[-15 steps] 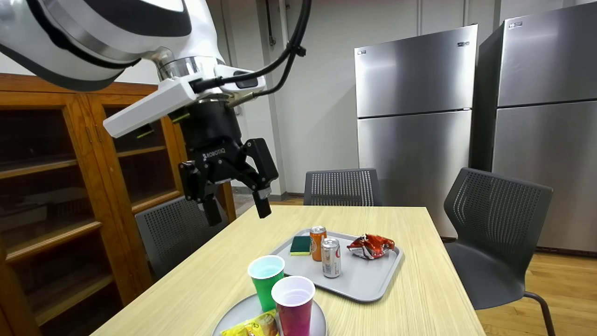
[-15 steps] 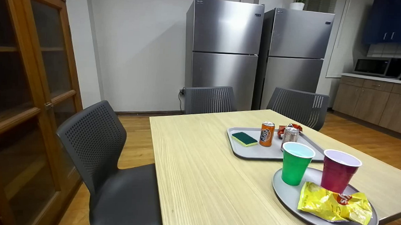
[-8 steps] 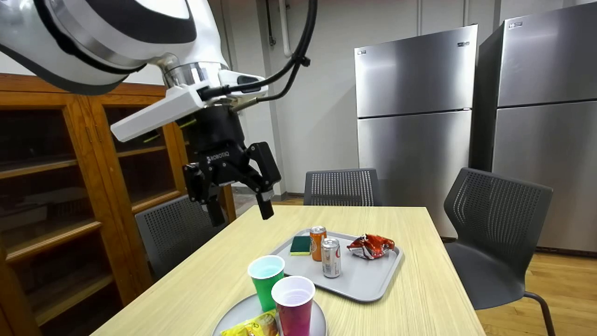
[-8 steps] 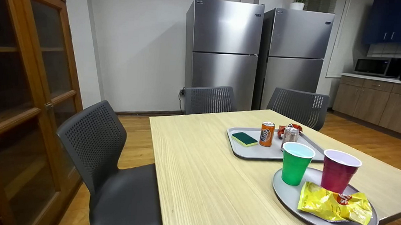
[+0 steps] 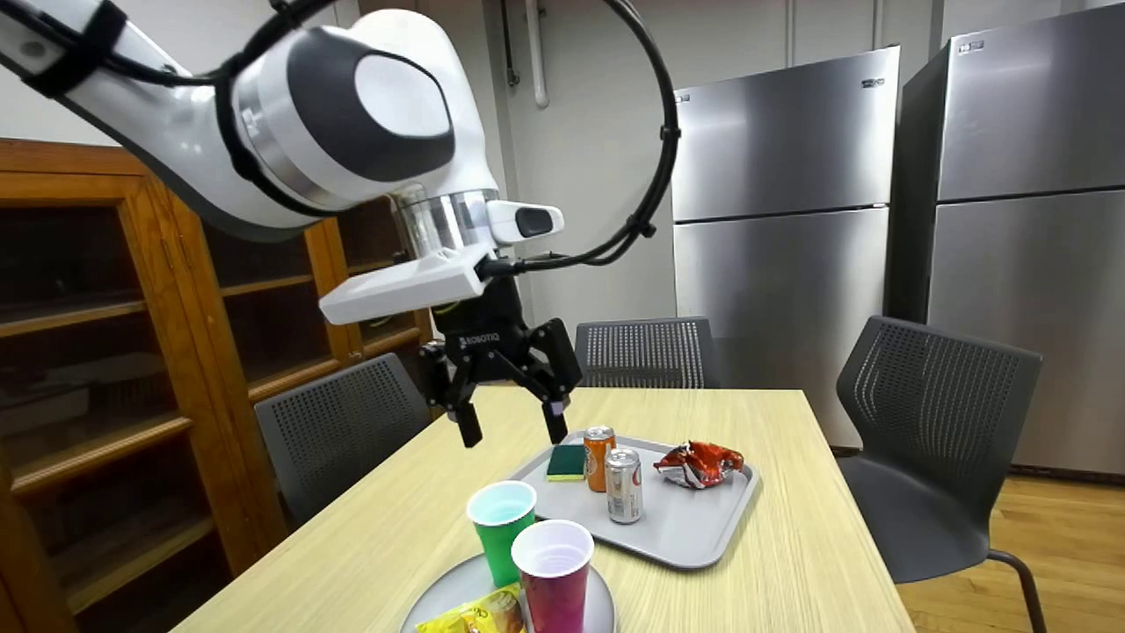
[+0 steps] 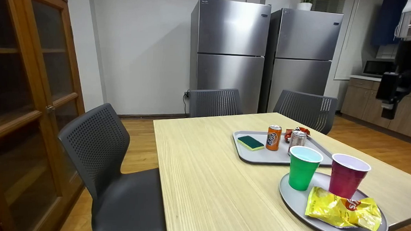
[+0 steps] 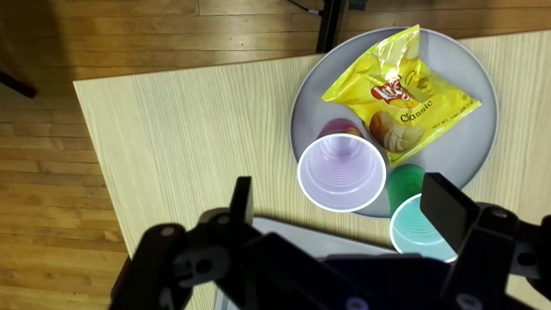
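In an exterior view, I find my black two-fingered claw [image 5: 513, 429] spread, empty, near centre, grasping apparently outstanding, the tapered green plastic cup [image 5: 503, 543] untouched lower down.

The hand [image 5: 513, 429] hangs spread wide, and 2 cups [image 5: 555, 582] stand on a gray plate [image 5: 450, 591].

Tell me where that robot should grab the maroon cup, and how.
I'd pinch the maroon cup at its rim, the gripper coming down from above, on the side away from the green cup. It stands upright, open mouth upward, widest there; the green cup and yellow chip bag sit close on other sides.
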Action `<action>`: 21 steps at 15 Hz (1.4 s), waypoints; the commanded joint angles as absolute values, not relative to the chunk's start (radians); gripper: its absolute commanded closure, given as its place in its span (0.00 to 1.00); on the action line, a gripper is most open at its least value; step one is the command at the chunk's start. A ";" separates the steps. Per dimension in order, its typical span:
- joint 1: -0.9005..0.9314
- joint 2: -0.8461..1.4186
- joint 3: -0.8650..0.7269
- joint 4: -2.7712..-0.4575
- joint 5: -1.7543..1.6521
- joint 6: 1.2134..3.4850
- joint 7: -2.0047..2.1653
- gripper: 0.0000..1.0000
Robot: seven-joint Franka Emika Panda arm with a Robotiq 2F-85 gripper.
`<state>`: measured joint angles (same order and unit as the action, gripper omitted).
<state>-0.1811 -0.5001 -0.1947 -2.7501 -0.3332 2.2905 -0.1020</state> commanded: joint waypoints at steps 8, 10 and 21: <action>-0.184 -0.086 -0.242 -2.580 -0.181 2.536 -0.188 0.00; -0.188 -0.027 -0.240 -2.559 -0.160 2.561 -0.195 0.00; -0.198 0.173 -0.228 -2.474 -0.168 2.592 -0.177 0.00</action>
<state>-0.1855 0.1227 -0.2404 -2.5101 -0.1707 2.5832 -0.1626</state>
